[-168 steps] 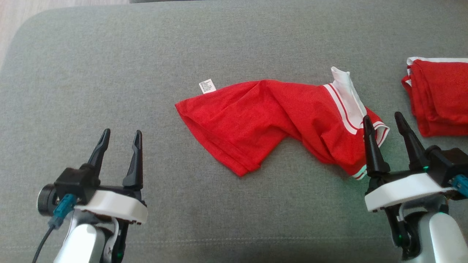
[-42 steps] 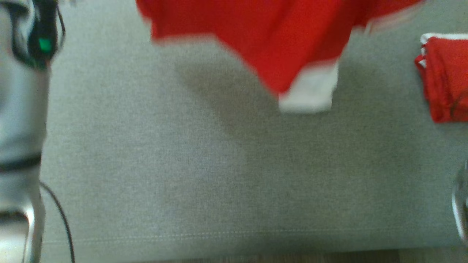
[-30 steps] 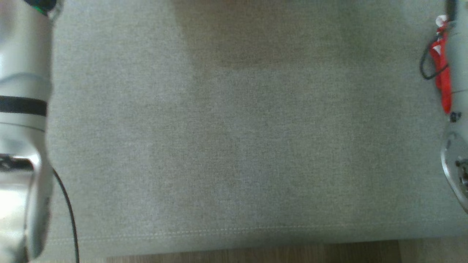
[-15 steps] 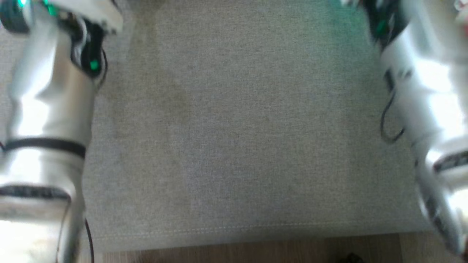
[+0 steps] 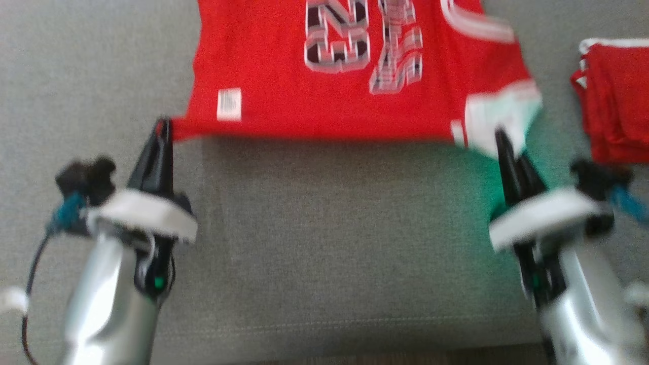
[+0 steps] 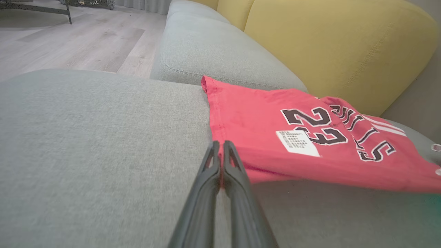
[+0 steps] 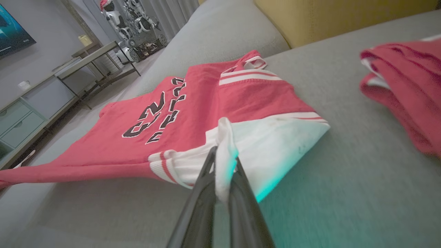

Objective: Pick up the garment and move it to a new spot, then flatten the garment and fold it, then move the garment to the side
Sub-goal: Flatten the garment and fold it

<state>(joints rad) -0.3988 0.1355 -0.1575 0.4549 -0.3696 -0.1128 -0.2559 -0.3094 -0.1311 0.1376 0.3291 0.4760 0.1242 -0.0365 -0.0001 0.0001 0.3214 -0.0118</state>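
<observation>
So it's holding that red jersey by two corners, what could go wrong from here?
The left gripper pinches only the very corner of the jersey, so it could slip free. The right gripper has a bunched white flap, so the cloth may settle crooked. The folded red garment lies close by on the right and might get dragged.

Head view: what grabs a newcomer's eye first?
The red jersey with the number 23, spread over the grey sofa cushion at top centre. The left gripper and right gripper are each shut on its near edge, one at the red corner, the other on white trim. A folded red garment lies apart at the far right.
</observation>
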